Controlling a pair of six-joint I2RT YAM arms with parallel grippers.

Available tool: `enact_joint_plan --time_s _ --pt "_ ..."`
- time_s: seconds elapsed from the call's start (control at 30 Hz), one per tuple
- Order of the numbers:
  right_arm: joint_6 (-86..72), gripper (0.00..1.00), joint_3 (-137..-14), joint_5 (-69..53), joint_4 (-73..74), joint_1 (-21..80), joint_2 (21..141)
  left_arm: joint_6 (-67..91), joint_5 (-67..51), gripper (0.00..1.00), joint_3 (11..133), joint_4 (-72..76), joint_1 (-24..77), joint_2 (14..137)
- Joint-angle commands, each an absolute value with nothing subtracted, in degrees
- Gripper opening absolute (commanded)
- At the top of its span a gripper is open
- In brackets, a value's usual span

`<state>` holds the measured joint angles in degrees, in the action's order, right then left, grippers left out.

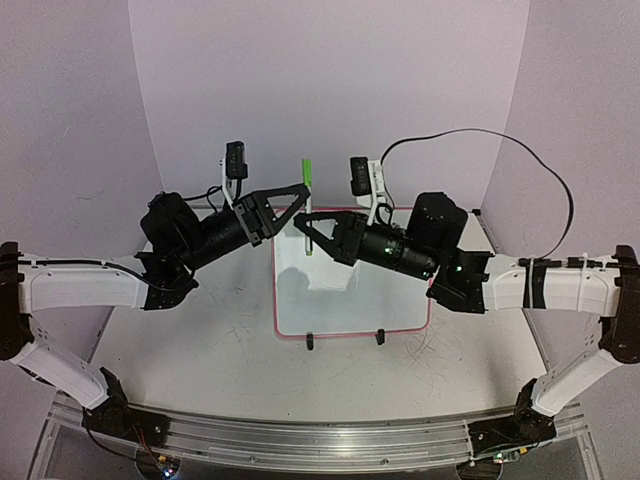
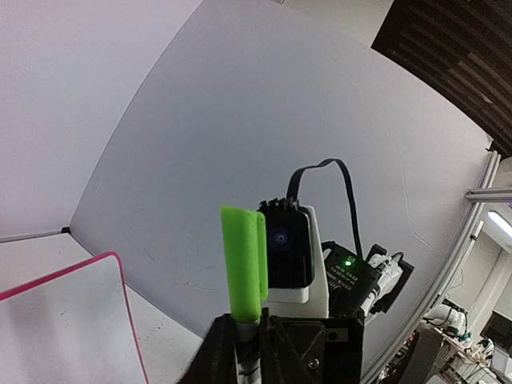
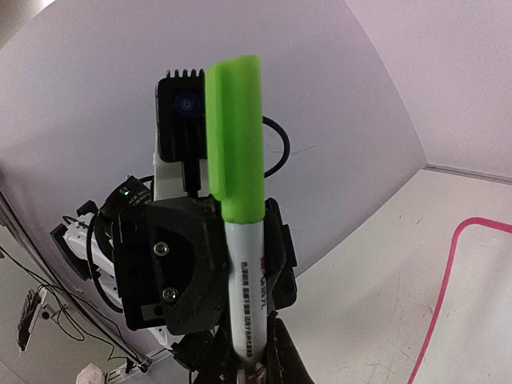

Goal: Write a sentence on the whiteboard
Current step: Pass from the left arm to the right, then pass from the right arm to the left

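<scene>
From above, the whiteboard (image 1: 350,300) sits on the desk (image 1: 200,350) between the arms. It looks blank, though faint writing might not show from here. The marker (image 1: 307,205) stands upright over its far edge, where both arms meet.

In the left wrist view, the left jaws are clenched on the barrel and the green cap (image 2: 242,264) rises above them.

In the right wrist view, the right jaws grasp the same barrel lower down, with the cap on.

The cap likely has to come off first. One arm should hold the barrel firm while the other takes the cap and pulls straight along the marker, with no twist.
</scene>
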<state>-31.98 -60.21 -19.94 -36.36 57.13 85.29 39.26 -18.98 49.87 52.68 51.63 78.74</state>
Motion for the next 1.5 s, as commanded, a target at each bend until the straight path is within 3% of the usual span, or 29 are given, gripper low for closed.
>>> enact_joint_plan --time_s 0.0,0.07,0.17,0.3,0.43,0.6,0.8,1.07,1.23,1.4,1.47 --pt "-29.57 0.0 -56.19 -21.11 -37.17 53.48 81.23 36.9 -13.98 0.46 48.44 51.8 51.6 72.53" --pt "-25.36 0.0 -56.11 -23.42 -31.75 50.67 80.11 34.95 -9.91 0.71 49.25 41.31 51.38 69.53" --pt "-10.46 0.0 -60.22 -24.61 -15.13 49.13 79.59 28.37 -12.48 0.86 56.29 21.06 50.52 69.64" --pt "5.11 0.0 -67.57 -26.24 3.76 49.13 82.07 24.64 -22.66 0.98 66.49 1.51 47.75 74.15" --pt "11.4 0.0 -70.71 -32.19 10.75 49.12 82.84 22.94 -30.3 0.99 72.94 -8.37 47.06 79.67" --pt "14.49 0.0 -73.51 -33.72 15.79 49.11 84.53 23.81 -37.98 0.84 74.3 -8.95 46.68 81.7" --pt "14.85 0.0 -73.39 -33.86 16.4 49.09 84.3 24.46 -43.17 0.59 74.43 -10.77 46.59 83.29" --pt "15.65 0.0 -74.0 -34.42 18.96 49.12 84.4 24.72 -42.85 0.53 75.18 -12.55 46.16 83.76" --pt "15.82 0.0 -74.26 -34.72 19.49 49.22 84.42 24.96 -43.66 0.36 76.18 -13.04 46.06 85.23" --pt "15.98 0.0 -74.61 -34.61 19.93 49.22 84.6 24.88 -44.1 0.31 76.88 -13.14 45.97 86.09" --pt "15.9 0.0 -74.74 -34.24 20.03 49.22 84.64 25.03 -44.32 0.23 77.38 -13.21 46.0 86.44"
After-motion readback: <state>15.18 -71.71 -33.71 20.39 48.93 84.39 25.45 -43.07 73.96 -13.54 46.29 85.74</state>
